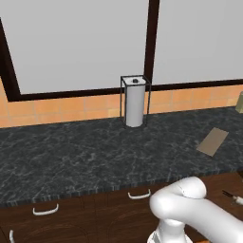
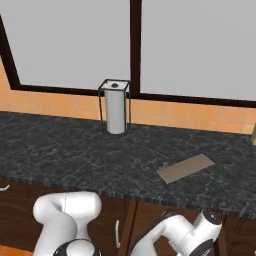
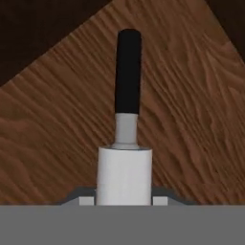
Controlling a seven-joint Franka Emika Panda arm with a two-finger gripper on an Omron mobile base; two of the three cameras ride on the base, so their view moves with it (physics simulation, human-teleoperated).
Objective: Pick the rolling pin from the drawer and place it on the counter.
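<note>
- Rolling pin (image 3: 125, 174) sits dead centre ahead of the gripper, right up against the hand camera, lying on the brown wood drawer floor (image 3: 191, 119). White barrel nearest, grey neck, then the black handle (image 3: 129, 72) pointing away.
- Gripper: fingertips aren't clearly visible, only small grey bits flanking the barrel at the bottom. Can't tell if it's spread, closing or already clamped.
- Left base view: dark handle tip (image 1: 231, 195) pokes out past the arm, below the counter (image 1: 95, 156) edge, so the pin is not lifted out yet.
- Handling, my read: rigid, light, not fragile. Smooth round barrel will roll or twist if pinched off-centre.
- Grab mid-barrel, jaws across the axis. Handles are too thin.
- No brands, labels or readable text anywhere.
</note>
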